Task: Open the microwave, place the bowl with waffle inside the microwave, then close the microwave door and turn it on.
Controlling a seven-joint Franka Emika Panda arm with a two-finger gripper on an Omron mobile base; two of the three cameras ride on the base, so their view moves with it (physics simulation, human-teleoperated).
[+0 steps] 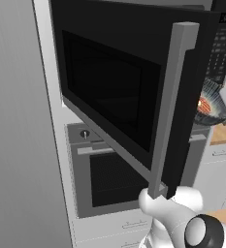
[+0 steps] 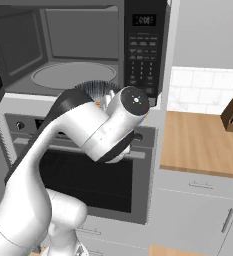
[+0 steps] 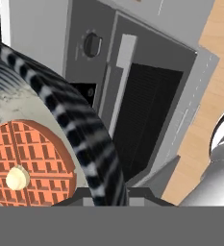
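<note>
While the microwave door [image 1: 134, 92] stands open, the hand [image 3: 114, 201], clamped on the rim, carries the bowl with waffle [image 3: 41, 144] just below the microwave [image 2: 78, 50] cavity; risk: rim striking sill, tipping waffle [image 3: 31, 163].

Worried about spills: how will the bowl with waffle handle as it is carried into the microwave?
The bowl with waffle looks rigid, so it should keep its shape. The waffle lies loose inside and may slide if tilted. Held at the rim by the claw, it could probably tip.
</note>
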